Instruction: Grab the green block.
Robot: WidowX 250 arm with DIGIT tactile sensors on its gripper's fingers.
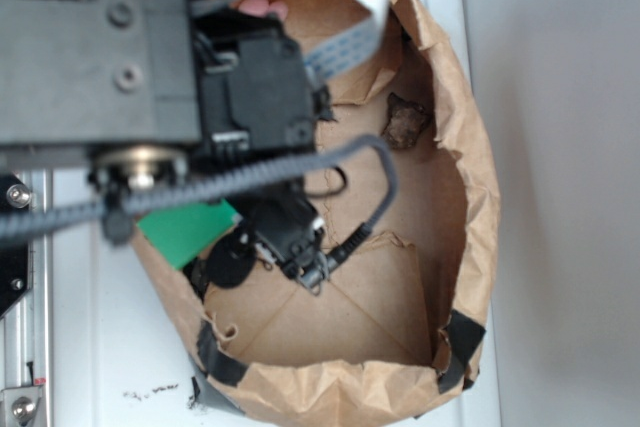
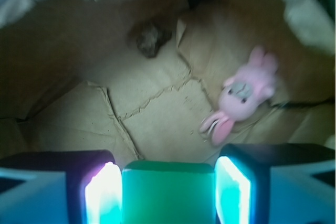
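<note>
The green block (image 2: 168, 192) is a bright green slab that fills the gap between my gripper's (image 2: 168, 170) two glowing pads (image 2: 102, 195), which press against both of its sides. From above, one corner of the green block (image 1: 185, 229) sticks out to the left from under the black arm, held above the floor of the paper bag. The gripper (image 1: 245, 245) itself is mostly hidden there by the arm and its cables.
The brown paper bag (image 1: 470, 177) has tall crumpled walls all round. A pink plush bunny (image 2: 241, 95) lies ahead to the right; a dark brown lump (image 2: 149, 38) sits farther off, and shows as the lump (image 1: 405, 122) by the bag wall.
</note>
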